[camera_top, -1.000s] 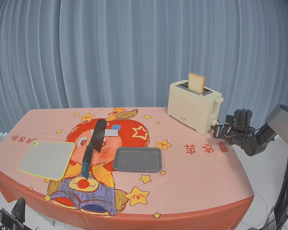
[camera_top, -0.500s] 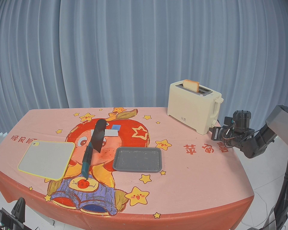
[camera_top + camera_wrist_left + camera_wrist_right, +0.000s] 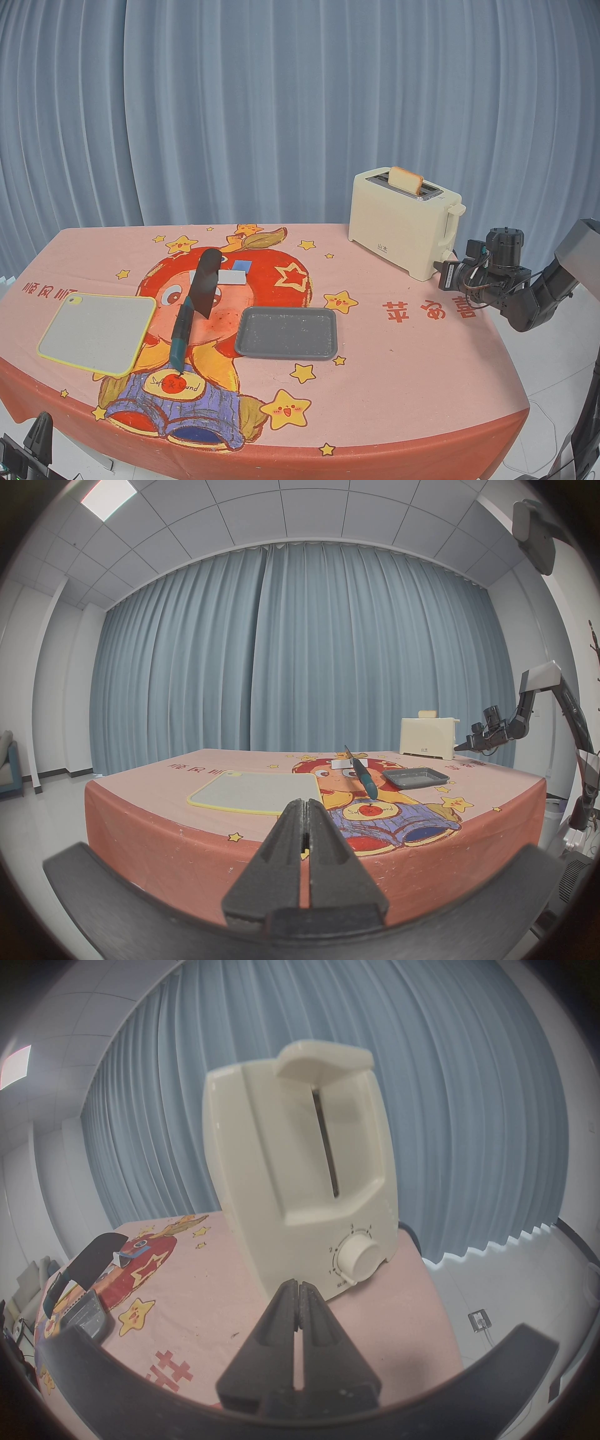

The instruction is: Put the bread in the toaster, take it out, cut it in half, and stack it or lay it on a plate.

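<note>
A toasted bread slice [image 3: 406,180] sticks up, tilted, out of a slot of the cream toaster [image 3: 400,225] at the table's back right. My right gripper [image 3: 440,275] hovers shut just beside the toaster's lever end, low near the dial [image 3: 357,1259]; the lever [image 3: 325,1060] stands at the top of its track. The toaster [image 3: 300,1172] rises close in front of the shut right gripper [image 3: 299,1291]. A grey plate [image 3: 286,332] lies mid-table. A knife with a black blade [image 3: 206,282] and a teal handle lies left of it. My left gripper [image 3: 306,814] is shut, off the table's front left edge.
A grey cutting board [image 3: 97,333] with a yellow rim lies at the front left. A small white block [image 3: 232,277] and a blue one sit just right of the knife's blade. The pink cloth between plate and toaster is bare.
The bread was up in the air above the toaster a second ago, then dropped back into the slot and now rests tilted. My right gripper has shifted slightly towards the toaster.
</note>
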Tool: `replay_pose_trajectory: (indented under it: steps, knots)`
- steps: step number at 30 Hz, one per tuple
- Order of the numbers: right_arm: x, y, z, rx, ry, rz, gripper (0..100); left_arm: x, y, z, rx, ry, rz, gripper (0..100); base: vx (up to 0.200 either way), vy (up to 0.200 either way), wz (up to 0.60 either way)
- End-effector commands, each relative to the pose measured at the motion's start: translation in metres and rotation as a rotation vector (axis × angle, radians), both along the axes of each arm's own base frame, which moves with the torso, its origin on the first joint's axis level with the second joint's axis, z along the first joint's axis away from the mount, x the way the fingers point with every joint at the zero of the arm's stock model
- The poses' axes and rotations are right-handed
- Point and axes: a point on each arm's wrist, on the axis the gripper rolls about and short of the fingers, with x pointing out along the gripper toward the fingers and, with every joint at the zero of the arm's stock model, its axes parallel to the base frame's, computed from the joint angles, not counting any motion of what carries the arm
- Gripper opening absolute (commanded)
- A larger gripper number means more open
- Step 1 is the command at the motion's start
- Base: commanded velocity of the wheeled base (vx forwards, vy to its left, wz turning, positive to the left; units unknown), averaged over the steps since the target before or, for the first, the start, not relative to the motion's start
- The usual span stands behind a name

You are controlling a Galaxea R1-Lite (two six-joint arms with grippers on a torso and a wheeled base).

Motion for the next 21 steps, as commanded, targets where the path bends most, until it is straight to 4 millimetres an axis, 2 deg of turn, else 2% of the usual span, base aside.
replay_pose_trajectory:
  steps: [1,13,17,18,21]
  knots:
    - [-0.003,0.001,0.0,-0.001,-0.018,0.004,0,0.001,0.0,-0.005,-0.001,0.019,0.0,0,0.0,0.0,0.0]
    - [-0.021,0.011,0.022,-0.008,-0.066,0.009,0,0.001,0.0,-0.005,-0.001,0.019,0.0,0,0.0,0.0,0.0]
    - [-0.03,0.011,0.036,-0.006,-0.091,0.015,0,0.001,0.0,-0.005,-0.001,0.019,0.0,0,0.0,0.0,0.0]
    - [-0.03,0.011,0.036,-0.005,-0.093,0.015,100,0.001,0.0,-0.005,-0.001,0.019,0.0,0,0.0,0.0,0.0]
    - [-0.032,0.011,0.041,-0.009,-0.107,0.018,100,0.001,0.0,-0.005,-0.001,0.019,0.0,0,0.0,0.0,0.0]
